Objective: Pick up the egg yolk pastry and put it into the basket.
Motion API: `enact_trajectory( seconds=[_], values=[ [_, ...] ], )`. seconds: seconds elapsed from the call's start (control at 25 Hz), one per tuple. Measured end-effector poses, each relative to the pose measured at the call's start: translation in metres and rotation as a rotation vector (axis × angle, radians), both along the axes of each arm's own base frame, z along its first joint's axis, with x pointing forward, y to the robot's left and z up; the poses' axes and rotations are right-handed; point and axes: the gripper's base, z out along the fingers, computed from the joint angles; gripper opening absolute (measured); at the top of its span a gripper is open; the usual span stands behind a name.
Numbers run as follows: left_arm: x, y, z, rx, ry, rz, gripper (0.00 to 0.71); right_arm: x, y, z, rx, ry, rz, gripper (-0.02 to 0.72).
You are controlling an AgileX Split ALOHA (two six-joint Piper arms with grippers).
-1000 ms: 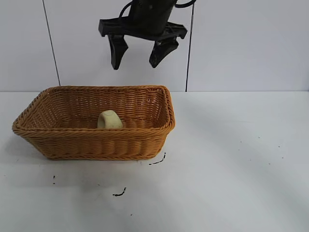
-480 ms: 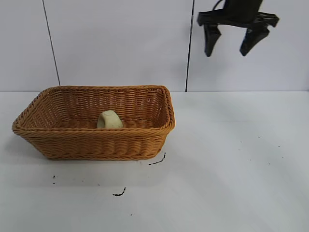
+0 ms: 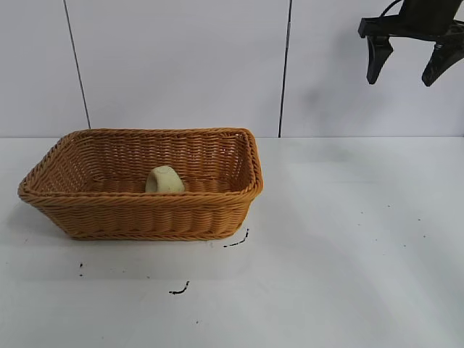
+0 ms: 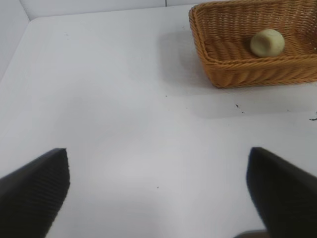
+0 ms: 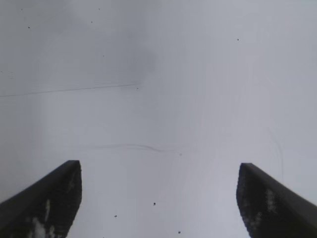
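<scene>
The egg yolk pastry (image 3: 164, 180), a pale cream dome, lies inside the orange-brown wicker basket (image 3: 138, 217) on the left half of the white table. From the left wrist view the pastry (image 4: 267, 42) rests on the floor of the basket (image 4: 237, 74), far from the open left gripper (image 4: 158, 166), which holds nothing. My right gripper (image 3: 408, 76) hangs high at the upper right of the exterior view, open and empty, well away from the basket. In its own view the right gripper (image 5: 158, 171) looks down on bare table only.
The white tabletop (image 3: 348, 239) carries small black marks (image 3: 235, 241) just in front of the basket. A white panelled wall (image 3: 181, 65) stands behind the table.
The right gripper has travelled from above the basket to the far upper right, still open. The pastry and basket have not moved.
</scene>
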Motion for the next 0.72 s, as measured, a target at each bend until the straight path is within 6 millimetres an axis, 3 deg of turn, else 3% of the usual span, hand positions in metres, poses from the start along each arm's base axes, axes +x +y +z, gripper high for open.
enact_trajectory(
  seconds=[0.12,0.32,0.52,0.72],
  values=[
    [0.000,0.000,0.000,0.000,0.000,0.000,0.697,-0.015,0.001,0.016,0.016,-0.006,0.001,0.613],
    [0.000,0.000,0.000,0.000,0.000,0.000,0.697,-0.066,0.000,0.052,0.016,0.000,0.001,0.613],
    [0.000,0.000,0.000,0.000,0.000,0.000,0.697,-0.144,-0.001,0.090,0.014,-0.030,0.006,0.613],
    [0.000,0.000,0.000,0.000,0.000,0.000,0.697,-0.231,-0.003,0.107,0.010,-0.070,0.016,0.613]
  ],
)
